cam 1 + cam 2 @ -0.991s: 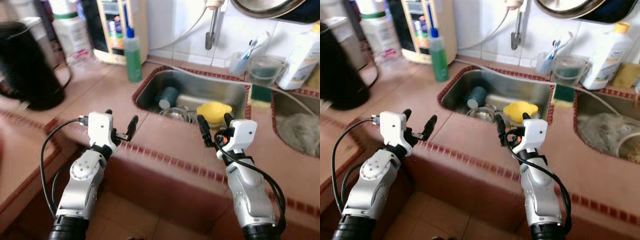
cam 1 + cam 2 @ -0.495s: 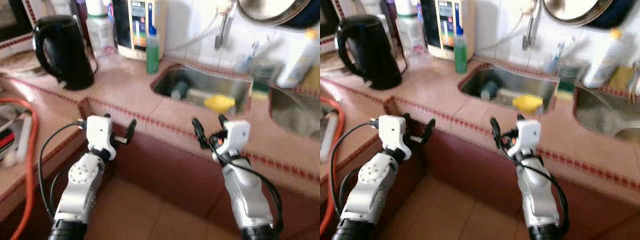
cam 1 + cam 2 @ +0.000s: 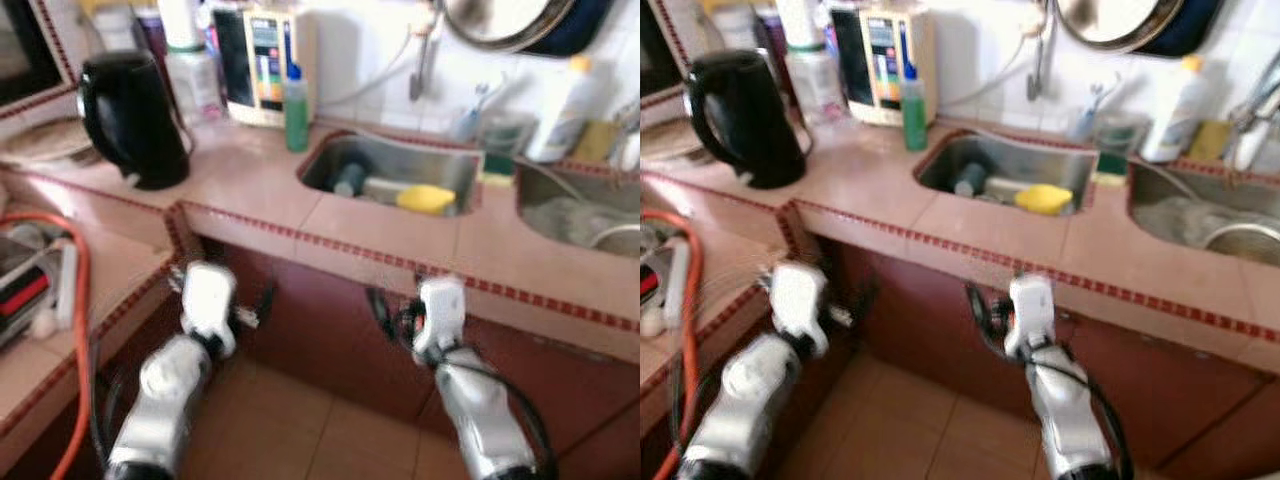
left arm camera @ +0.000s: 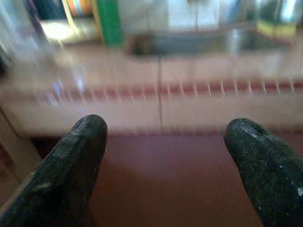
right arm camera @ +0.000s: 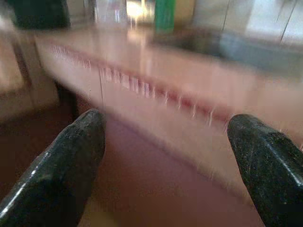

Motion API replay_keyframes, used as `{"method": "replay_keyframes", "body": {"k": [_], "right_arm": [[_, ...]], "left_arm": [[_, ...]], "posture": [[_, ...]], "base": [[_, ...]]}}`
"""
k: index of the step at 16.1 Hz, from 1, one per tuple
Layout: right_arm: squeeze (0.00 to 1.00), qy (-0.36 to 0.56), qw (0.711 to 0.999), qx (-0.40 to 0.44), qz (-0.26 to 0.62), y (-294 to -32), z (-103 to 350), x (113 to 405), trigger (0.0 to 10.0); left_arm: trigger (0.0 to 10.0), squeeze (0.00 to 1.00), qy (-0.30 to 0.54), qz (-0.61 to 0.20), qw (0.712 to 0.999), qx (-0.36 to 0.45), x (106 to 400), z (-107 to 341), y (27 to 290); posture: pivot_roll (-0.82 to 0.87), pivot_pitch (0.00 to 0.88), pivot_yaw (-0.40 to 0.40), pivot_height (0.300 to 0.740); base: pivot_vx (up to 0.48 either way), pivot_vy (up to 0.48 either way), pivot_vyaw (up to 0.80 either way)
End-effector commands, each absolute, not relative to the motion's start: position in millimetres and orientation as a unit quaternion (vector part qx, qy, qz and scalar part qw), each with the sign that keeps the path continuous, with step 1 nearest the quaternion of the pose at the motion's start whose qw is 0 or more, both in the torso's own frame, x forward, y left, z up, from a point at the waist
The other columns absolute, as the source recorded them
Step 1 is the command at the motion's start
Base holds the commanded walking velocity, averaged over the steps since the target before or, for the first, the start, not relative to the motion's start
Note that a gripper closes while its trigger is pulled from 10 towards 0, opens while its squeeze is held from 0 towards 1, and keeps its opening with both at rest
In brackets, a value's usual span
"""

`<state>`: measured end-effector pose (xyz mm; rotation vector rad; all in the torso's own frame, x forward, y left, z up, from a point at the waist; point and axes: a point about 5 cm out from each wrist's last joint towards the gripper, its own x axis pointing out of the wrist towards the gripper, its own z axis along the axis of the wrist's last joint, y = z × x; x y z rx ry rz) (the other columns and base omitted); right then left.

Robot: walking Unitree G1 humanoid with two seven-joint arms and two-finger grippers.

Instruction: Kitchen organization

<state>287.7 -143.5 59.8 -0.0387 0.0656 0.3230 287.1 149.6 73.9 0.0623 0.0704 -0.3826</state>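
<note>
Slightly higher than the counter top (image 3: pixel 400 262), in front of the counter, both my grippers are held out level with nothing in them. My left gripper (image 4: pixel 165 156) has its jaws spread wide, empty, pointing at the counter's red-trimmed lip; my right gripper (image 5: pixel 175 156) is the same, wide and empty, facing that same lip.

Taking the sink (image 3: pixel 392 172) as my landmark: inside it lie a yellow bowl-like thing (image 3: pixel 425 198) and a bluish cup (image 3: pixel 349 178) on its side. Just left of the sink stands a green bottle (image 3: pixel 296 97), with a boxy white appliance (image 3: pixel 262 65) behind it. Further left sits a black kettle (image 3: pixel 130 115). Right of the sink a second basin (image 3: pixel 1205 218) holds something pale, and behind that basin stands a white bottle (image 3: pixel 1168 98) by the wall. A pan (image 3: pixel 500 22) hangs above the sink.

The pictures are blurred, so I judge I am on the move rather than handling anything. "Kitchen organization" names no single thing, and these views do not settle which item I am after or how far the tidying has got. Any next reach would call for steadying myself, then moving a gripper forward over the counter lip, since both now sit higher than it.
</note>
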Motion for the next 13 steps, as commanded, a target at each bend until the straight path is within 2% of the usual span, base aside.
{"method": "replay_keyframes", "body": {"k": [1,3,5,9,13], "right_arm": [[0.00,0.051,0.986,-0.027,0.156,-148,49,286,10.0],[0.00,0.133,0.981,-0.041,0.132,-158,13,275,10.0],[0.00,0.209,0.969,-0.075,0.107,-172,-18,255,10.0],[0.00,0.313,0.942,-0.088,0.084,-180,-54,220,10.0],[0.00,0.404,0.907,-0.099,0.070,-184,-81,180,10.0]], "left_arm": [[10.0,0.00,0.055,-0.202,0.977,0.032,284,60,149],[10.0,0.00,0.156,-0.203,0.966,0.023,269,10,149],[10.0,0.00,0.235,-0.178,0.955,0.043,252,-23,151],[10.0,0.00,0.315,-0.183,0.930,0.052,224,-54,140],[10.0,0.00,0.402,-0.169,0.896,0.085,185,-81,145]], "posture": [[-0.09,0.003,0.039,0.740],[-0.09,0.007,0.047,0.740],[-0.10,0.006,0.054,0.740],[-0.12,0.001,0.052,0.740],[-0.11,0.000,0.051,0.740]], "base": [[0.000,0.000,0.00],[0.000,0.000,0.00],[0.000,0.000,0.00],[0.000,0.000,0.00],[0.000,0.000,0.00]]}}
